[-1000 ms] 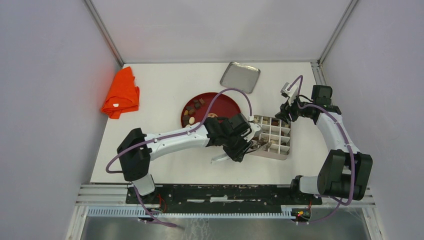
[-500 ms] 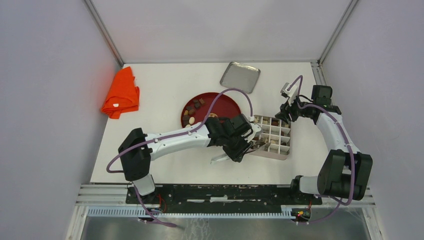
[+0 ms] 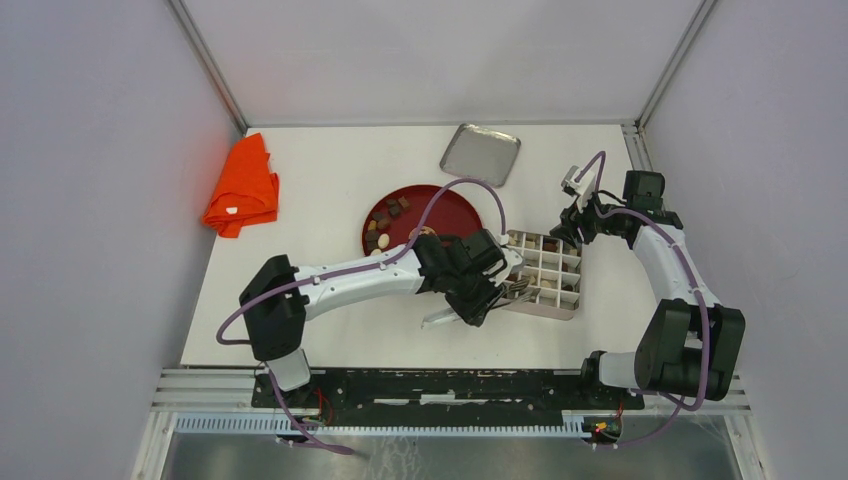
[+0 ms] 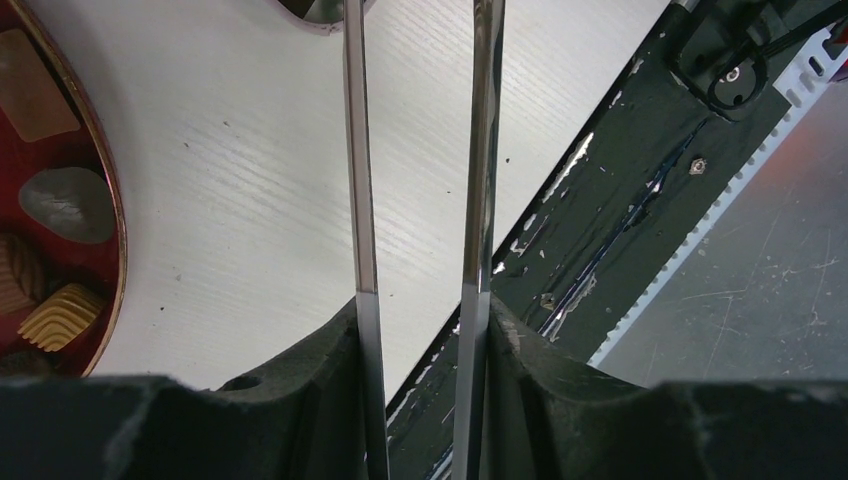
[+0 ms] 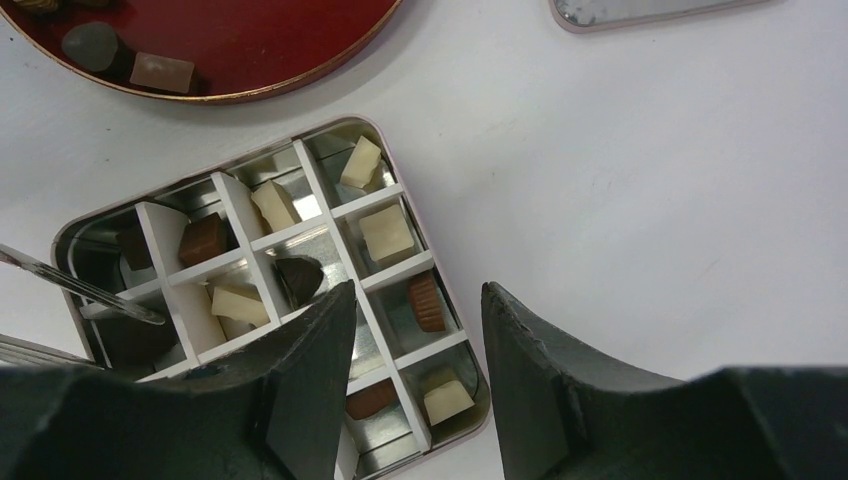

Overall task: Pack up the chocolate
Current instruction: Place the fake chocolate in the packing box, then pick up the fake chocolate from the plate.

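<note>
White worktop [image 3: 330, 320] between grey walls carries a gridded box [image 5: 165, 235] directly below the right fingers [image 5: 310, 380], which stand apart with nothing between them. Chocolate [image 5: 385, 233], cream and brown, sits one piece to a cell in several cells beneath those fingers, and more lies on the red plate [image 3: 455, 212] just to one side of the left fingers [image 4: 310, 380]. These are clamped on metal tongs [image 4: 357, 200], whose tips reach ahead of them into a cell at the box's edge.
</note>
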